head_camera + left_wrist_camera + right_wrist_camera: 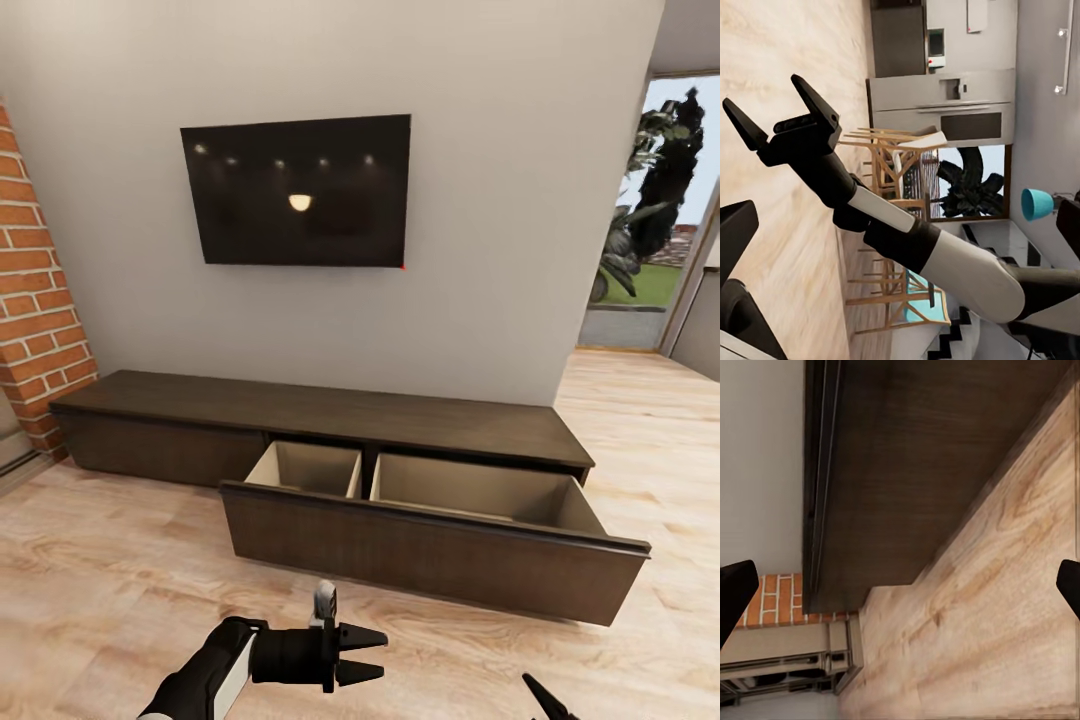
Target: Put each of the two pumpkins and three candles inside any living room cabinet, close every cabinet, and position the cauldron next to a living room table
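Cabinet [330, 415]: lay ahead of both grippers, long axis running across them; its pulled-out drawer [430, 540] stood open with 2 pale compartments, nothing visible inside.
Left gripper [372, 655]: fingers apart, empty, nearer the drawer front.
Right gripper [784, 112]: fingers spread, empty.
Obstacles: bare wooden floor [120, 560] between.
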Motion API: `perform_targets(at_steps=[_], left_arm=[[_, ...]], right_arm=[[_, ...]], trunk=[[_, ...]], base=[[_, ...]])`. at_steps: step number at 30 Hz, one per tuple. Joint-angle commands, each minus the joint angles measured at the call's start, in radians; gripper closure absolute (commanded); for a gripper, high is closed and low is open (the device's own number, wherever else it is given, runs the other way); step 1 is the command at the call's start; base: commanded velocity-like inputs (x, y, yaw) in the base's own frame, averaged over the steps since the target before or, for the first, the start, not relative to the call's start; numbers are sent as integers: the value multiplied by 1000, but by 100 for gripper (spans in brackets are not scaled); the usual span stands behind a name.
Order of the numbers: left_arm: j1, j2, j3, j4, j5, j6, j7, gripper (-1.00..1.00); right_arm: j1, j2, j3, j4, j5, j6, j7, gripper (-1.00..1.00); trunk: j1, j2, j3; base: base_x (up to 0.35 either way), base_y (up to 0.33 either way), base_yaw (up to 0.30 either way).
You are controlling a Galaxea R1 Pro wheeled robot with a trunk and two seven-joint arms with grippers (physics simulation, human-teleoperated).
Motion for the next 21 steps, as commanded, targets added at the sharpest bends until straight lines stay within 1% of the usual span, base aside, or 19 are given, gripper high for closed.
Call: perform_targets(at_steps=[1, 5, 11, 15, 21], left_arm=[[-1, 0, -2, 0, 4, 10, -1, -100], [-1, 0, -3, 0, 4, 10, -1, -100], [-1, 2, 0, 3, 3, 10, -2, -100], [-1, 2, 0, 2, 2, 12, -1, -100], [-1, 1, -8, -1, -2, 14, 1, -100]], right_arm=[[-1, 0, -2, 3, -6, 9, 2, -100], [-1, 0, -2, 5, -6, 9, 2, -100], [0, 0, -1, 6, -6, -5, 2, -100], [-1, 0, -1, 6, -6, -20, 2, -100], [-1, 1, 1, 6, -6, -24, 2, -100]], trunk=[[0, 0, -1], [0, 0, -1], [0, 0, 0], [0, 0, 0], [0, 0, 0]], base=[[-123, -55, 24], [-147, -90, 126], [-146, -151, 265], [-47, -141, 290], [-6, -24, 292]])
